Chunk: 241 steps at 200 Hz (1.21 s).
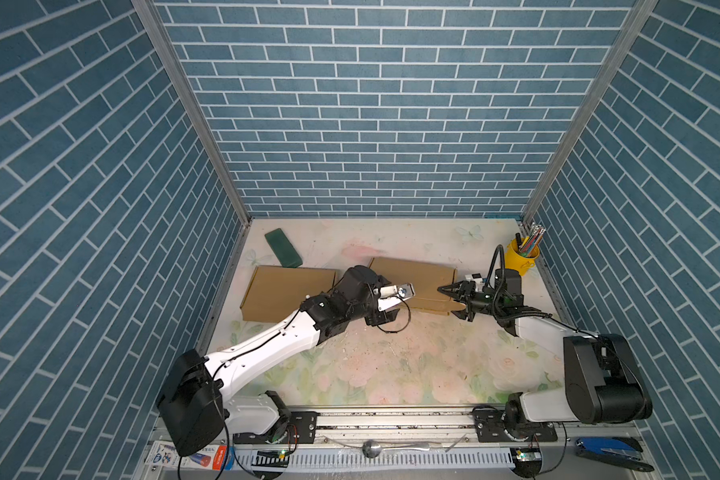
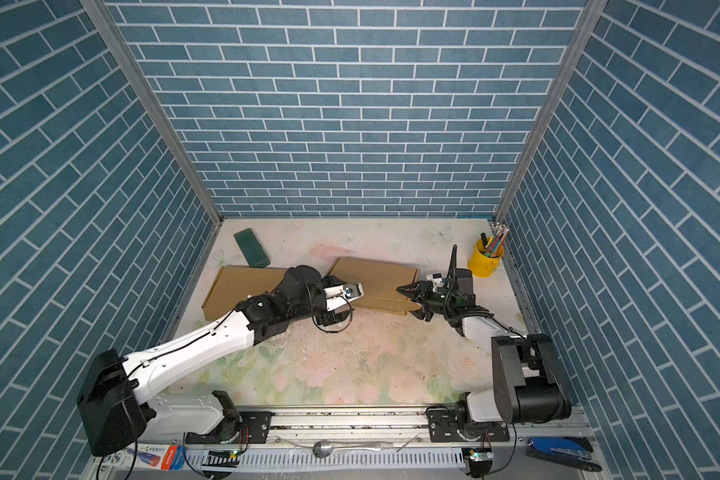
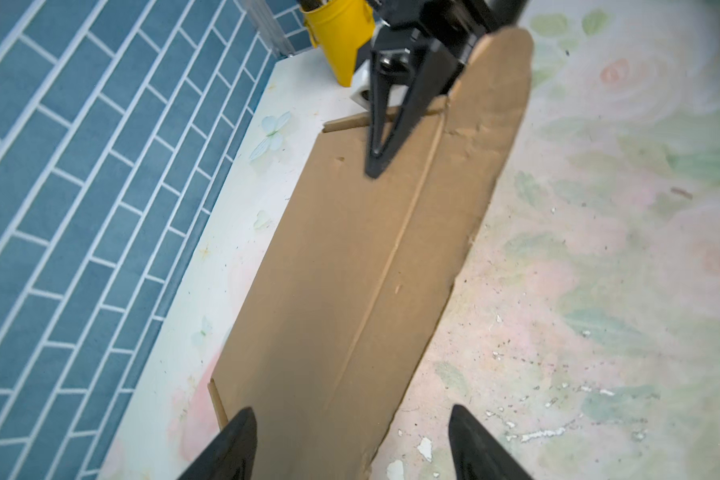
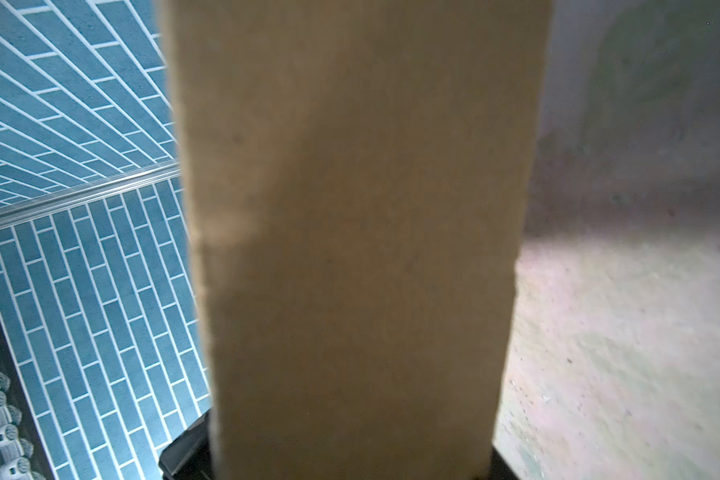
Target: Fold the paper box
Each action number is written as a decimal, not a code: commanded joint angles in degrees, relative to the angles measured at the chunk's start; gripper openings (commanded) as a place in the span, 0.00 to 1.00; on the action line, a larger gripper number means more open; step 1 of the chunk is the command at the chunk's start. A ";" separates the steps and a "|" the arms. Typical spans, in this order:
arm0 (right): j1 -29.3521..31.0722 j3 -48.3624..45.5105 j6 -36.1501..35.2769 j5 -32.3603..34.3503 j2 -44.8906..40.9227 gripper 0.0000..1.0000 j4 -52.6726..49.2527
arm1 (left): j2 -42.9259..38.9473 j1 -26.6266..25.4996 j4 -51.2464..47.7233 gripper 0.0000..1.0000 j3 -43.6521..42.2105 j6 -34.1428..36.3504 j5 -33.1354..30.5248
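Paper box [image 1: 416, 278] lies partly folded at worktop [image 1: 391, 365] rear centre, long axis left-right. Right gripper [image 1: 454, 301] clamps its right-end flap; left gripper [image 3: 351, 440] jaws apart over its left end.

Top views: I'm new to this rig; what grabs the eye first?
A partly folded brown cardboard box lies centrally, the right hand straddling its end flap, the left hand open at its other end. A second cardboard box lies left; a yellow pencil cup stands back right.

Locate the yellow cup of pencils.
In both top views the yellow cup of pencils stands in the far right corner of the table, just behind the right arm.
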 commanded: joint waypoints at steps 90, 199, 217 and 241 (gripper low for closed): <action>-0.75 2.84 10.18 -8.94 -2.58 0.49 -4.00 | 3.42 -4.14 2.46 0.75 -1.61 16.31 -10.02; -0.46 1.03 12.93 -11.35 -5.20 0.46 -5.11 | 1.88 -4.47 18.12 0.69 -10.56 25.37 -18.47; -0.21 0.75 12.95 -11.62 -5.63 0.46 -5.33 | 2.02 -4.40 22.35 0.69 -12.27 27.19 -19.65; 0.13 0.44 12.95 -11.80 -5.65 0.45 -5.42 | 1.98 -4.36 24.80 0.69 -12.97 28.24 -20.40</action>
